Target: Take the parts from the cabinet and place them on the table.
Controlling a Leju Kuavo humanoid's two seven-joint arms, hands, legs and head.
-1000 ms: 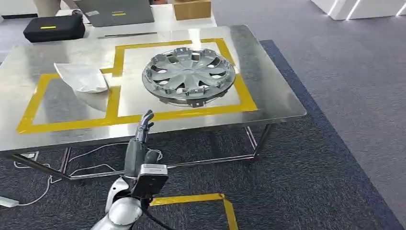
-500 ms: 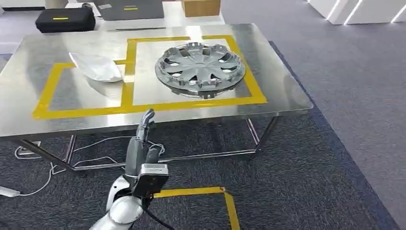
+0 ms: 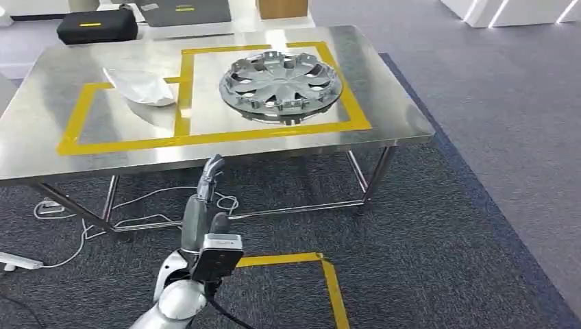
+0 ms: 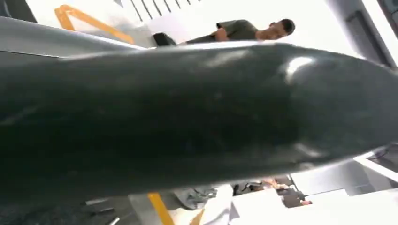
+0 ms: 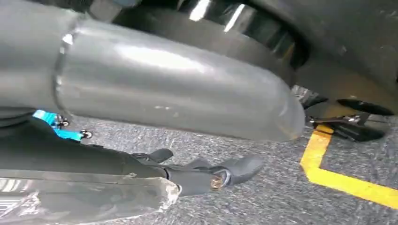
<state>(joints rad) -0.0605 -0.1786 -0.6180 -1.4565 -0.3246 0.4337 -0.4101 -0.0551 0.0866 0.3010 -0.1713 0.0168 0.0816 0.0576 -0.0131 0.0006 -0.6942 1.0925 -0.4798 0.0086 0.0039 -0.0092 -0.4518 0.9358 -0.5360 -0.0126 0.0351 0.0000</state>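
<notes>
Since the earlier frames the whole picture has shifted, so the camera has moved: the table [image 3: 41,154] now sits a little higher and more to the left than half a second ago, while the left robot hand [image 3: 203,199] keeps the same pose in the lower part of the head view. This robot hand points up toward the near edge of the table, with its fingers [image 3: 212,168] stretched out straight and nothing held in them. It is in front of the table edge and not touching it.

The right robot hand [image 5: 206,173] hangs over grey carpet, its dark fingers loosely extended and holding nothing, near a yellow tape line [image 5: 347,183] on the floor.

On the table, yellow tape [image 3: 181,92] marks 2 rectangles. The grey wheel cover [image 3: 279,82] lies flat inside the right rectangle. A white bag [image 3: 140,87] lies in the left rectangle, near the dividing tape. Behind the table, a black case [image 3: 89,26] rests on another surface. White cables [image 3: 82,233] lie on the carpet under the table.
</notes>
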